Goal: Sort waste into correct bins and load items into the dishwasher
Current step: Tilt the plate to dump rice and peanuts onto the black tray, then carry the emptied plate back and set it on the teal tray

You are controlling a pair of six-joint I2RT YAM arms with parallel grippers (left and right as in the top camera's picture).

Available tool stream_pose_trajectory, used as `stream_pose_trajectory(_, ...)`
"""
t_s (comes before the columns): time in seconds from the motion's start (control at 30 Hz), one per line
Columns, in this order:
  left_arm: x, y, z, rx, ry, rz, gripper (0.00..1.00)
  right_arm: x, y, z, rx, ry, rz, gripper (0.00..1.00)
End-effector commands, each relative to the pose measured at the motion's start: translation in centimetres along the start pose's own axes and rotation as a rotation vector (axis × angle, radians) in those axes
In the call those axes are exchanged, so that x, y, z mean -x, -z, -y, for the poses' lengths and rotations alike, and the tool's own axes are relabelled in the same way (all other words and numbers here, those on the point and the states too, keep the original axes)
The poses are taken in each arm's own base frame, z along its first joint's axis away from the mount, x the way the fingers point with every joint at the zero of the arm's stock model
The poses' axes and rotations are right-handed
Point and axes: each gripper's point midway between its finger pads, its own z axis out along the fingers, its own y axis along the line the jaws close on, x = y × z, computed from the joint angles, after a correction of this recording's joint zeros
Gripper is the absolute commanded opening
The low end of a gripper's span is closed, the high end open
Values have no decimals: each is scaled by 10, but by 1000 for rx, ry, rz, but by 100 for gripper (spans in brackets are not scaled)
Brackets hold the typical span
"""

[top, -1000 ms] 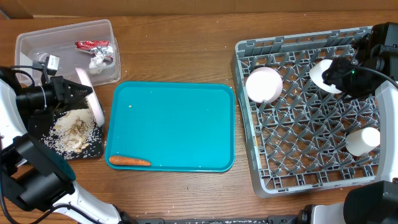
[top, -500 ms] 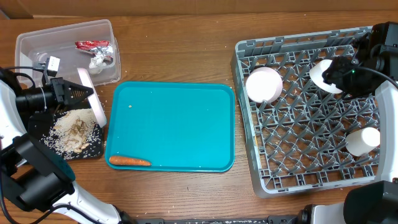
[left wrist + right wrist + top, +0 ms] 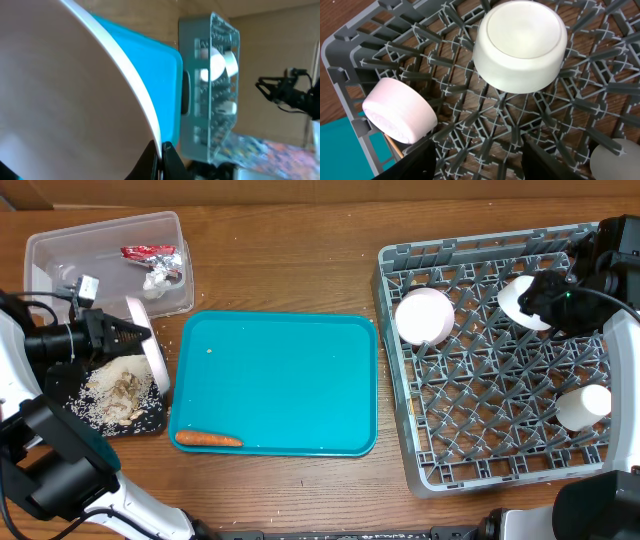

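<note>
Brown bench (image 3: 290,280) is holding everything. My left jaws are gripping the plate (image 3: 149,345) on edge over the black tray (image 3: 152,421). My right jaws are hanging open over a bowl (image 3: 520,45) in the rack (image 3: 500,452).

Bright even light, soft shadows, overhead and right wrist views sharp, plate (image 3: 60,85) blurred in left wrist view

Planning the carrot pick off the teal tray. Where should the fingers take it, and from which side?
Grip the carrot around its middle, coming straight down from above. It lies flat and runs lengthwise close along the teal tray's near rim, so a sideways approach would likely hit that rim. Close the fingers across its narrow width.
</note>
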Motion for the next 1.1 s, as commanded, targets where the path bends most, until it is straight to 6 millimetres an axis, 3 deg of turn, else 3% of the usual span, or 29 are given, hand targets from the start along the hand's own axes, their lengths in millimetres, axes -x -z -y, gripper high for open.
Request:
stream_pose_trajectory(0.0, 1, 18, -4, 7, -52, 67, 4, 3, 2, 0, -7, 8, 11, 58)
stream_pose_trajectory(0.17, 0, 30, -8, -21, -11, 111, 4, 3, 2, 0, -6, 8, 14, 58)
stream_pose_trajectory(0.5, 0, 30, -6, -26, -58, 114, 4, 3, 2, 1, -13, 7, 14, 58)
stream_pose_trajectory(0.7, 5, 27, 5, -71, -26, 133, 4, 1, 2, 1, -15, 6, 7, 57)
stream_pose_trajectory(0.87, 2, 6, 40, -97, -113, 86, 4, 1, 2, 1, -15, 7, 5, 58)
stream_pose_trajectory(1.03, -15, -35, 89, -83, -256, -42, 4, 3, 2, 1, -13, 8, 13, 57)
stream_pose_trajectory(1.07, -18, -43, 92, -64, -264, -71, 4, 3, 2, 1, -13, 8, 14, 57)
